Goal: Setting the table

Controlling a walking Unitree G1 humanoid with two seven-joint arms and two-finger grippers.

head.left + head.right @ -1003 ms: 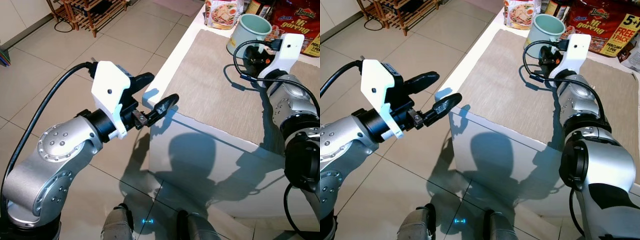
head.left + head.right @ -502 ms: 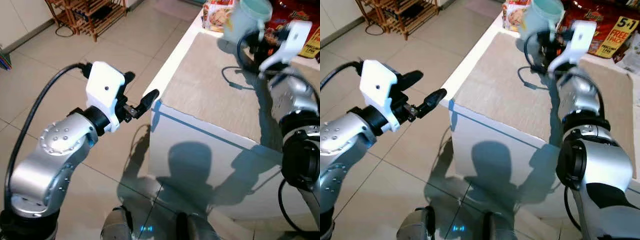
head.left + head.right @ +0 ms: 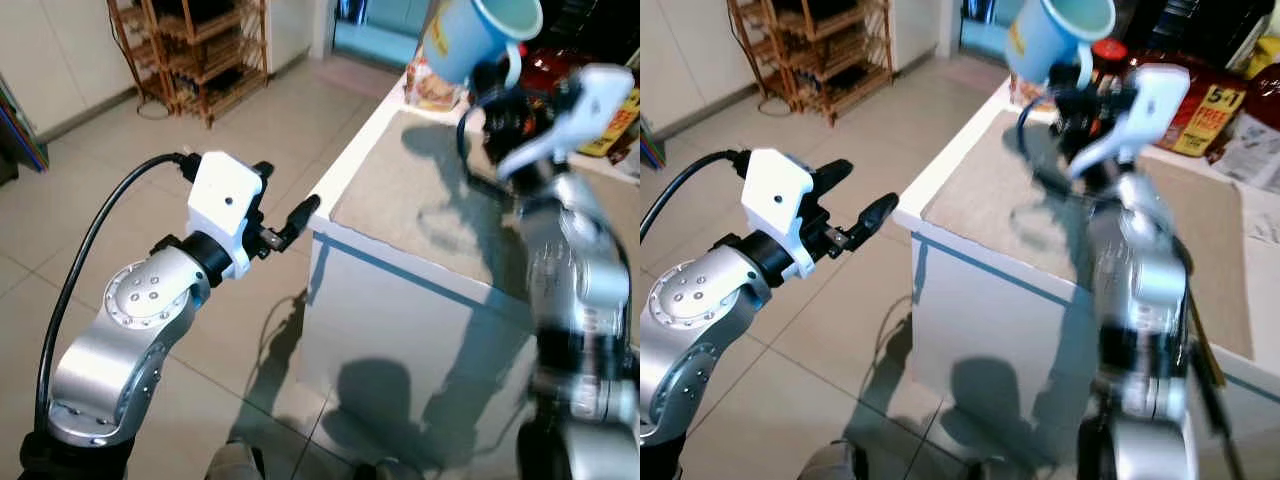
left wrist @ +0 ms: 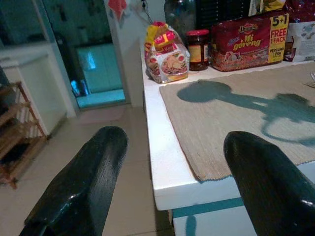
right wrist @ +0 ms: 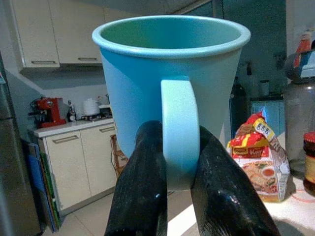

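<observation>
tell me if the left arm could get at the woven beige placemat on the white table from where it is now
Probably yes. The left tool is open and empty, hovering off the corner of the white table, and the near end of the woven beige placemat lies bare with nothing between.

silver screwed arms, white wrists, black cables, glossy fingers [image 4: 83, 182].

— What sort of place is this?
— A home kitchen: cream cupboards [image 5: 59, 34], a red coffee machine [image 5: 47, 110] on the worktop.
— Anything else?
— Red instant-noodle packs [image 4: 241, 42] and a woven beige placemat [image 4: 236, 118] on a white counter [image 4: 162, 162], over a tiled floor [image 3: 80, 210].
</observation>
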